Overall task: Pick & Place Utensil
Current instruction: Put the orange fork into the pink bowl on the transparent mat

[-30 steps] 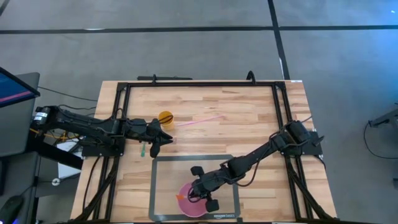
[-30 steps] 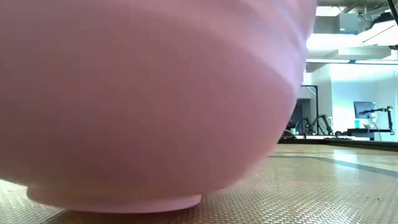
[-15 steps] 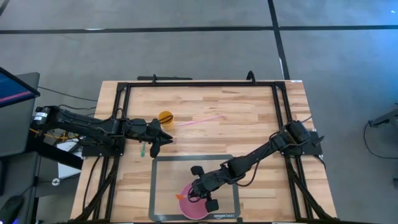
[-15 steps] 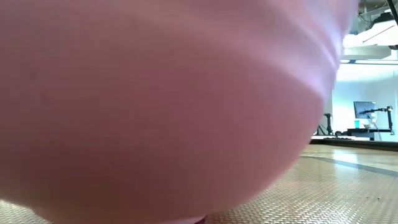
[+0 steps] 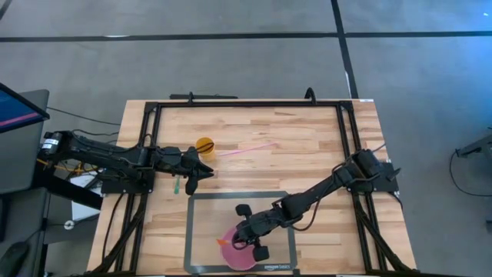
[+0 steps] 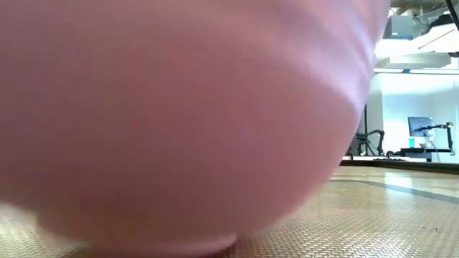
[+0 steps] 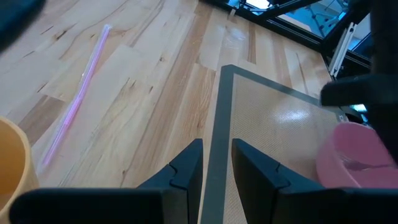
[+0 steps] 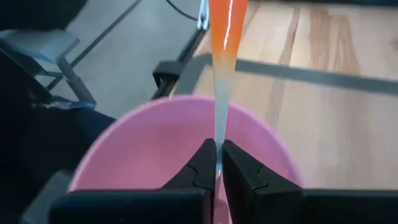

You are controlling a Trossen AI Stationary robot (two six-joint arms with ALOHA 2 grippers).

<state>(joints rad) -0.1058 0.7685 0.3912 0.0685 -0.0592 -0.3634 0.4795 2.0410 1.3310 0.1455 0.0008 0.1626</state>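
Overhead, the right hand (image 5: 244,238) sits low in the frame over the pink bowl (image 5: 234,255), which rests on the grey mat (image 5: 201,223) laid on the worktop (image 5: 307,154). An orange tip of the utensil (image 5: 222,243) pokes out at the bowl's left rim, apparently so it can go into the bowl. The left hand (image 5: 201,174) waits at mid-left, beside an orange cup (image 5: 204,145), a green item (image 5: 176,185) and a pink straw (image 5: 247,149) farther right.

At worktop level, the bowl (image 6: 179,122) fills nearly the whole frame, blocking both arms; only mat (image 6: 387,215) and the room beyond show at right.

From the left wrist, the left hand (image 7: 216,163) has its fingers (image 7: 186,168) parted with nothing between them, idle. The straw (image 7: 78,102) lies at upper left, the bowl (image 7: 357,155) at right.

From the right wrist, the right hand (image 8: 217,163) is clenched on the utensil (image 8: 225,37), a slim orange-to-clear piece, perhaps a spoon handle. It hangs directly over the bowl (image 8: 143,149), so I judge placement is close.
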